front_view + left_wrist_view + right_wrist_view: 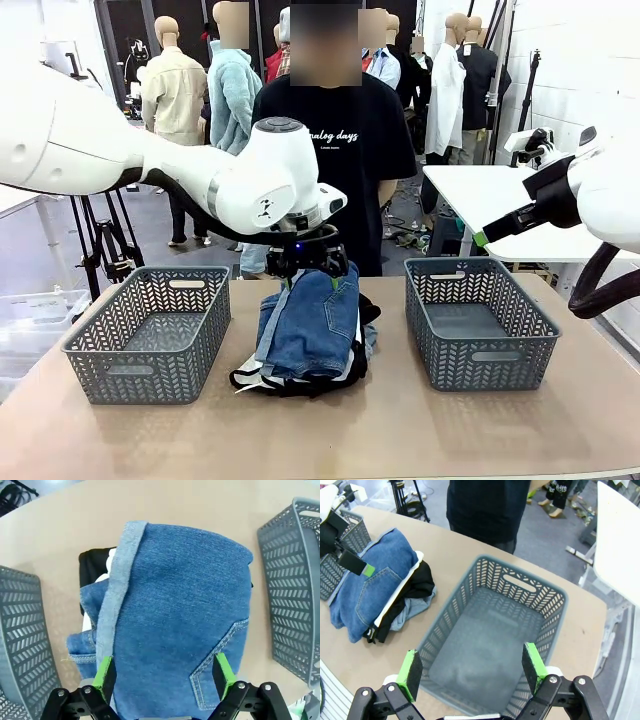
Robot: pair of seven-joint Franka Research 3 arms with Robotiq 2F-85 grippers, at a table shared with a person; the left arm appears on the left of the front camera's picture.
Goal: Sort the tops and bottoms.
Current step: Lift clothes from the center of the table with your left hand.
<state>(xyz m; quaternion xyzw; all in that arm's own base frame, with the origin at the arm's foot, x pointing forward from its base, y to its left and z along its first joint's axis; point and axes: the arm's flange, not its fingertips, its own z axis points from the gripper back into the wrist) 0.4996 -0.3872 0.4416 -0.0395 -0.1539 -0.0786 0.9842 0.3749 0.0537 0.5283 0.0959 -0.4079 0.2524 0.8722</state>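
Left pincer (164,674), jaws spread, low over heap of folded blue denim and knit garments (180,605): cloth blocks straight ahead. Bare tan worktop (55,550) strips either side of heap, then grey lattice plastic baskets (22,630) wall both flanks. Right pincer (472,669), jaws spread: right-side basket (500,575) mouth straight ahead, floor bare, free drop. Person in black T-shirt (487,505) stands beyond its far rim.

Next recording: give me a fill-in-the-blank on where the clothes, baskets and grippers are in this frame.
1. The clothes pile lies ___ the left basket and the right basket.
2. The top garment on the pile is made of blue ___.
3. The left gripper hangs over that garment with its jaws ___.
4. The right gripper, jaws open, hangs over the ___ basket.

Missing words: between; denim; open; right.
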